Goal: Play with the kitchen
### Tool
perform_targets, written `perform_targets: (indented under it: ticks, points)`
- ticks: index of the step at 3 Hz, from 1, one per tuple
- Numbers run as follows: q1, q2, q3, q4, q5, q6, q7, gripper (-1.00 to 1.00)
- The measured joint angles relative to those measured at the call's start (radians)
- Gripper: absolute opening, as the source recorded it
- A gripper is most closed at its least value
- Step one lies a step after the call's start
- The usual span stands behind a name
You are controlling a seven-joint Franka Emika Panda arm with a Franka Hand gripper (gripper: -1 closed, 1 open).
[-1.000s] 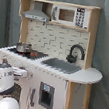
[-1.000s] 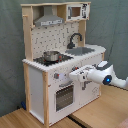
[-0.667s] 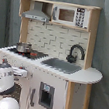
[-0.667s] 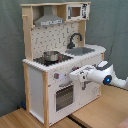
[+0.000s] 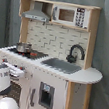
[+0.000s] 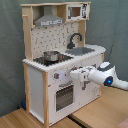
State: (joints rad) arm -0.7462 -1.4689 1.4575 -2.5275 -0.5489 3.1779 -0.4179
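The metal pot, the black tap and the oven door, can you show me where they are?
metal pot [image 6: 50,56], second exterior view, its side wall
black tap [image 5: 76,51], first exterior view, its curved neck
oven door [image 6: 64,96], second exterior view, its dark window

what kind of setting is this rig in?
Probably a lab or test setup, not a home: a toy kitchen stands on a wooden table against a plain grey curtain backdrop, with the robot arm's gripper at its front panel.

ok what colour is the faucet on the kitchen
Black; the faucet shows best in the first exterior view.
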Motion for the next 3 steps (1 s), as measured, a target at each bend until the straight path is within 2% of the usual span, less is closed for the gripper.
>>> perform_targets:
  ticks: [1, 2, 3]
  points:
    - [0.068, 0.002, 0.0, -0.007, 0.001, -0.081, 0.008, 1.0]
    - [0.14, 0.002, -0.001, 0.008, 0.018, -0.157, 0.009, 1.0]
    - [0.204, 0.008, 0.033, 0.016, 0.065, -0.21, 0.031, 1.0]
